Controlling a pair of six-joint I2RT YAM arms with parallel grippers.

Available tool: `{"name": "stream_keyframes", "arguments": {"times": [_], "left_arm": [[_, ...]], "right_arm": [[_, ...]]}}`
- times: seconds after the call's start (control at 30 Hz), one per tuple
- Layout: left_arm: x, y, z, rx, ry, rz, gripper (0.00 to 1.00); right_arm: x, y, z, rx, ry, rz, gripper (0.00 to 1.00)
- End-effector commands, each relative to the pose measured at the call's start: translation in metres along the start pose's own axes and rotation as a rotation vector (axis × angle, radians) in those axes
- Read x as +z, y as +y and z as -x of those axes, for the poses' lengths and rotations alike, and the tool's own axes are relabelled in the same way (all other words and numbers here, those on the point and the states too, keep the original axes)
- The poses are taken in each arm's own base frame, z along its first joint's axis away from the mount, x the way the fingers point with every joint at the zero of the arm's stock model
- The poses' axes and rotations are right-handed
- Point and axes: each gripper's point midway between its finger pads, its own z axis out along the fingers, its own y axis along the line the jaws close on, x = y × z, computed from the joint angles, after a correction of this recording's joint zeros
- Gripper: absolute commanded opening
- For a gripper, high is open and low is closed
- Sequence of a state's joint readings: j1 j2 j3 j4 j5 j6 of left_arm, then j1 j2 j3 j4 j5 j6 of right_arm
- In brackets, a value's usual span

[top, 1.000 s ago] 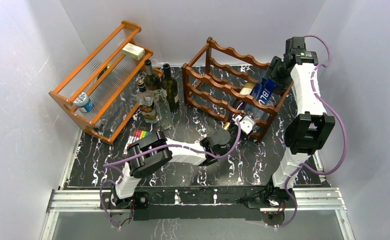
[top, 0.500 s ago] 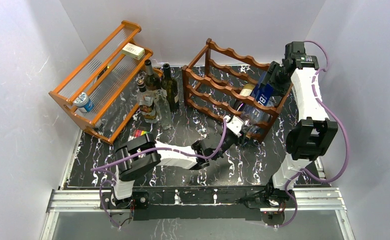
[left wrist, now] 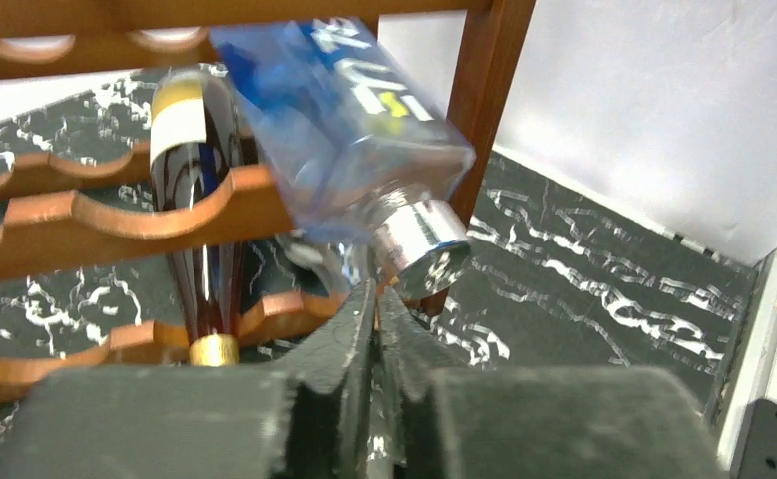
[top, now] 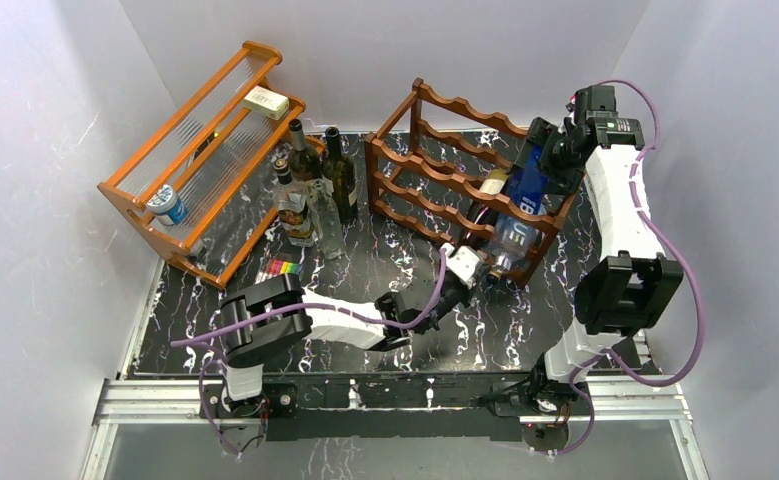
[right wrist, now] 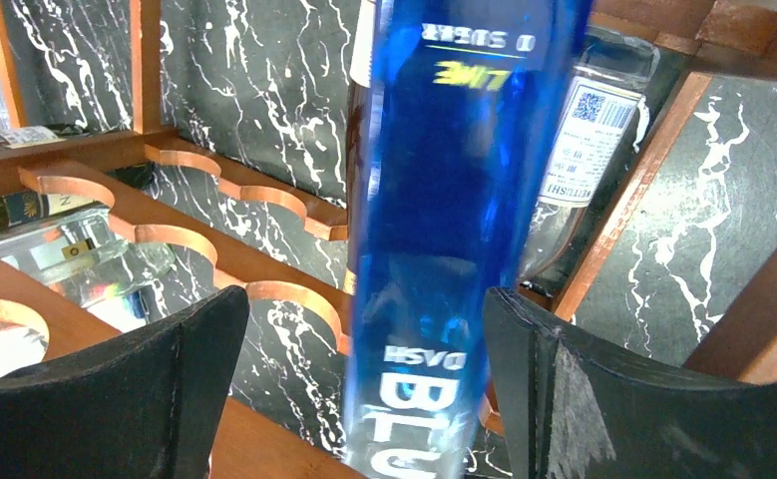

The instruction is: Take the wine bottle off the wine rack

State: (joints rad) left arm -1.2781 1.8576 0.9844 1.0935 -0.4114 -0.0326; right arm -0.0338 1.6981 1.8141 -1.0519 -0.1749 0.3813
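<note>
The wine bottle (top: 518, 205), blue glass with a silver cap (left wrist: 426, 242), lies slanted in the right end of the wine rack (top: 420, 170), with its cap toward the arms and poking out past the front rail. The right tool (right wrist: 364, 309) stands wide around the bottle's far end. A clear gap shows beside one finger (right wrist: 165, 389), while the other pad overlaps the glass edge, so contact there cannot be told. The left tool (left wrist: 372, 299) is pinched shut just under the cap with nothing seen between its fingers. The glass there is blurred, so whether the tips touch it is unclear. A dark bottle (left wrist: 199, 190) alongside is partly hidden by the rails.
</note>
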Motion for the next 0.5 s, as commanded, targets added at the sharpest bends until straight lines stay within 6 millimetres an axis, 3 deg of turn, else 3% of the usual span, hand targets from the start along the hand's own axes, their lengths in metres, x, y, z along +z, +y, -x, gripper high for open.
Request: {"name": "stream_keyframes", "arguments": {"times": [0.0,0.17,0.37,0.47], "left_arm": [[-0.01,0.011,0.011,-0.014,-0.009,0.056,0.0],[-0.008,0.015,0.009,0.011,0.003,0.076,0.0],[-0.009,-0.003,0.015,0.012,0.002,-0.029,0.01],[-0.011,-0.01,0.018,-0.005,0.017,-0.068,0.27]], "right_arm": [[-0.022,-0.001,0.003,-0.027,-0.056,0.029,0.98],[-0.024,0.004,0.004,-0.042,-0.076,0.061,0.98],[-0.025,-0.006,0.005,-0.048,-0.079,0.002,0.98],[-0.032,-0.005,0.01,-0.057,-0.089,-0.01,0.98]]}}
